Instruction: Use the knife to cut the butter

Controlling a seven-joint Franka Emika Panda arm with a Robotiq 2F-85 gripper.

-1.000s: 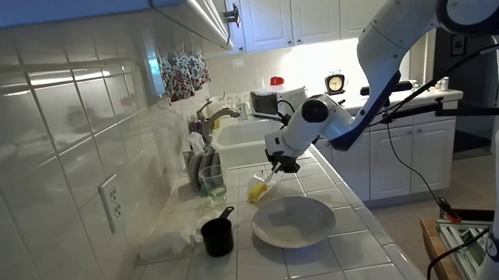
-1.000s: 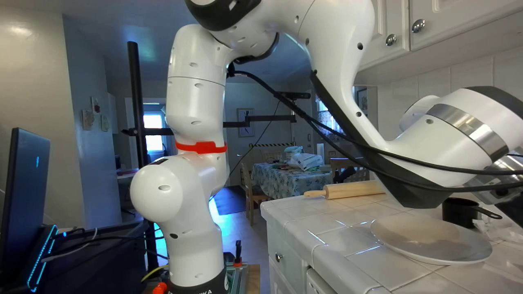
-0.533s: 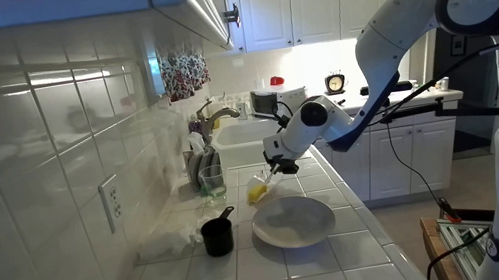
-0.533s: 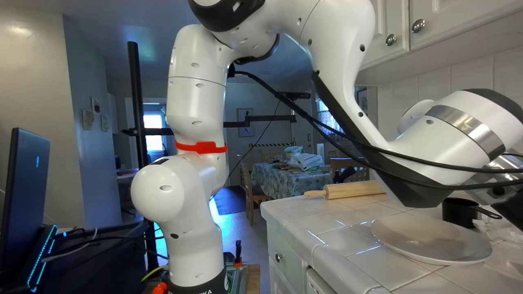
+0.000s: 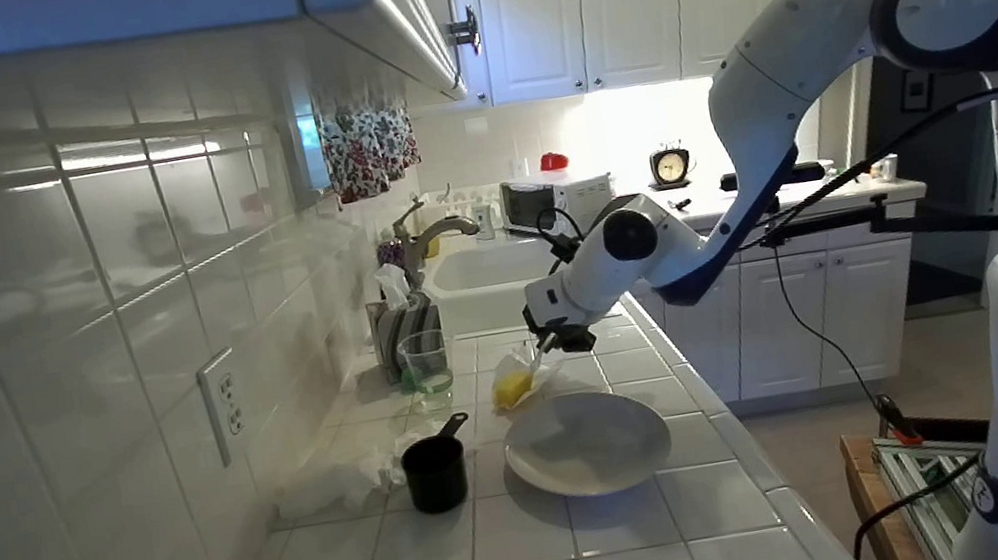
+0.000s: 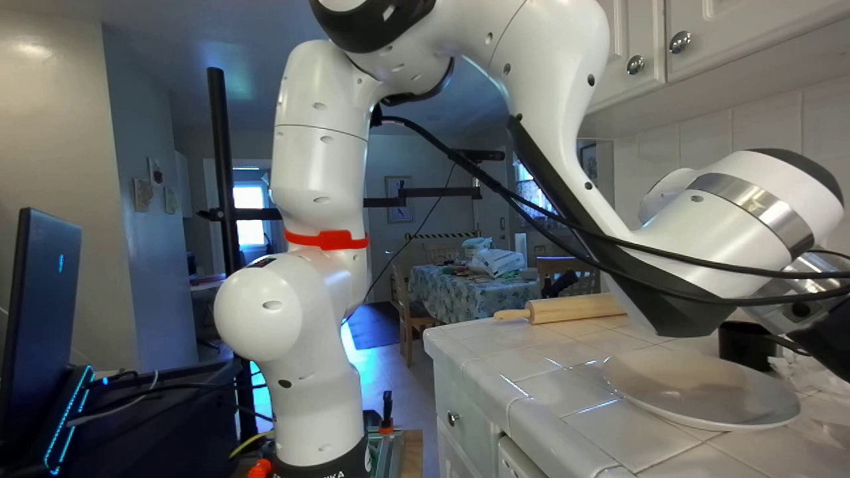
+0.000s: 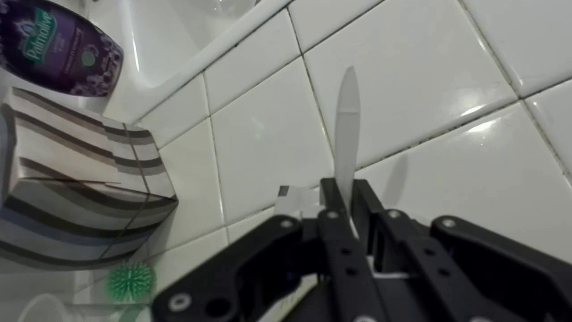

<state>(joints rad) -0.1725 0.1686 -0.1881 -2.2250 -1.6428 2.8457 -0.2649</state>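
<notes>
The claw (image 7: 345, 185) clamps the knife (image 7: 347, 129), probably light and bendy, best held mid-length; the butter (image 5: 512, 388) should be soft, slippery.

Too small to tell: knife (image 7: 347, 138) touching butter (image 5: 512, 389) or not. In an exterior view, arm (image 6: 724, 229) part-hides black cup (image 6: 745, 350).

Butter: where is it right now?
In an exterior view, the butter lies below the picture's middle, right of the clear tumbler and just beyond the white plate.
</notes>
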